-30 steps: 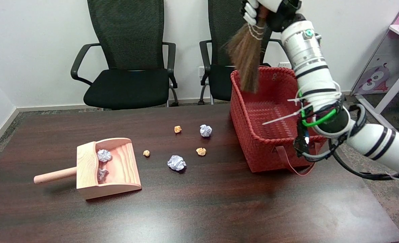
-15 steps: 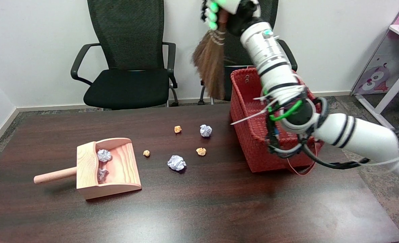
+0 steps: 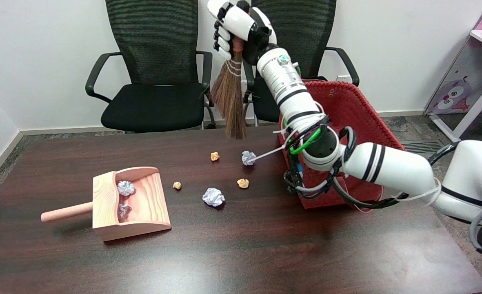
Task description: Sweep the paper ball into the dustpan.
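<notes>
The robot hand (image 3: 236,28) at top centre was grasping the broom (image 3: 229,102), bristles hanging down above the surface (image 3: 265,253), w/o touching it. Paper balls lay mid-frame: a white one (image 3: 213,197) right of the dustpan (image 3: 132,204), another (image 3: 248,157) near the red basket (image 3: 347,110). Two balls (image 3: 125,188) were in the dustpan.

Pale matt wooden dustpan (image 3: 143,204) on a glossy dark wood-grain table (image 3: 265,253); woven red plastic basket (image 3: 347,110).

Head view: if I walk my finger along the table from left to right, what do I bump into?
Dustpan → tiny orange ball → white paper ball → orange paper ball → red basket.
</notes>
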Controlling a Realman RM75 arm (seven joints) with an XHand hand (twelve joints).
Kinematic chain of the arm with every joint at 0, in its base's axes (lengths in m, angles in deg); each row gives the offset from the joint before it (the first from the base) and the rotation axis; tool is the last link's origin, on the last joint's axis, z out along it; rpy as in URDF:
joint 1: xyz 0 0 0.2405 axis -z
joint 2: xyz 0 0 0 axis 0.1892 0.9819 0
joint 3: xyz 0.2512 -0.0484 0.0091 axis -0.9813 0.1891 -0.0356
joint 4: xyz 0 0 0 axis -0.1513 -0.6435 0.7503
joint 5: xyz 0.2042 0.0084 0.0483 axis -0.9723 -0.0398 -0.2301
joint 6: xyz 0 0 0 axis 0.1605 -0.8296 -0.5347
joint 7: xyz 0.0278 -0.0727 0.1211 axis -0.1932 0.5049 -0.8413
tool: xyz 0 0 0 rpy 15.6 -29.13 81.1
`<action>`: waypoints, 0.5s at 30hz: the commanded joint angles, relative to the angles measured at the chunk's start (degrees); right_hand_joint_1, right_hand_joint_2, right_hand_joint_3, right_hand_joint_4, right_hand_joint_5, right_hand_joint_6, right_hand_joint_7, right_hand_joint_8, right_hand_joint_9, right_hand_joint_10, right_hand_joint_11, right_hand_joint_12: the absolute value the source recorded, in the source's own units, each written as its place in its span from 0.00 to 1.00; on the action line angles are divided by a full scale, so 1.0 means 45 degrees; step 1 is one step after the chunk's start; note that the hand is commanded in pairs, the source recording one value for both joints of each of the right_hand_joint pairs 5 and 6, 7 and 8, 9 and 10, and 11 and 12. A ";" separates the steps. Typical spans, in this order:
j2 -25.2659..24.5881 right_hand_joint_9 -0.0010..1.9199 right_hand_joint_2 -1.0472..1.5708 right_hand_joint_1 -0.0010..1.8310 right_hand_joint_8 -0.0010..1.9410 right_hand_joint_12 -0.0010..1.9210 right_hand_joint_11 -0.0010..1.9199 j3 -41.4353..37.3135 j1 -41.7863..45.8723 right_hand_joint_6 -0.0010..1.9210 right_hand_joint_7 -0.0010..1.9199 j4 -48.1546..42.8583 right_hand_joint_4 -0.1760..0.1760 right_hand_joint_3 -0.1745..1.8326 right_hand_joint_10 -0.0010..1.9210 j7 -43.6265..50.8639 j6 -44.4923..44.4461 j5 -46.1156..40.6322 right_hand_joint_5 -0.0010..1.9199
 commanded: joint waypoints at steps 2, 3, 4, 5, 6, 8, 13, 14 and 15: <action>-0.0729 1.00 1.00 0.45 0.99 1.00 1.00 0.0031 0.0524 1.00 1.00 -0.1474 1.00 0.86 1.00 0.0046 0.0500 -0.0310 1.00; -0.0729 1.00 1.00 0.45 0.99 1.00 1.00 0.0024 0.0523 1.00 1.00 -0.1656 1.00 0.85 1.00 0.0046 0.0510 -0.0527 1.00; -0.0729 1.00 1.00 0.45 0.99 1.00 1.00 0.0034 0.0515 1.00 1.00 -0.1795 1.00 0.84 1.00 0.0046 0.0467 -0.0722 1.00; -0.0729 1.00 1.00 0.45 0.99 1.00 1.00 0.0099 0.0469 1.00 1.00 -0.1954 1.00 0.84 1.00 0.0046 0.0400 -0.0952 1.00; -0.0718 1.00 1.00 0.45 0.99 1.00 1.00 0.0193 0.0406 1.00 1.00 -0.2090 1.00 0.84 1.00 0.0035 0.0265 -0.1284 1.00; -0.0614 1.00 1.00 0.45 0.99 1.00 1.00 0.0299 0.0317 1.00 1.00 -0.2133 1.00 0.84 1.00 0.0026 -0.0078 -0.1785 1.00; -0.0240 1.00 0.96 0.46 0.99 1.00 1.00 0.0207 0.0164 1.00 1.00 -0.2067 1.00 0.87 1.00 0.0006 -0.1351 -0.1901 1.00; -0.0144 1.00 0.94 0.47 0.99 1.00 1.00 0.0104 0.0152 1.00 1.00 -0.2048 1.00 0.87 1.00 0.0006 -0.1583 -0.1848 1.00; -0.0009 1.00 0.93 0.48 0.99 1.00 1.00 -0.0056 0.0144 1.00 1.00 -0.2029 1.00 0.87 1.00 0.0006 -0.1897 -0.1770 1.00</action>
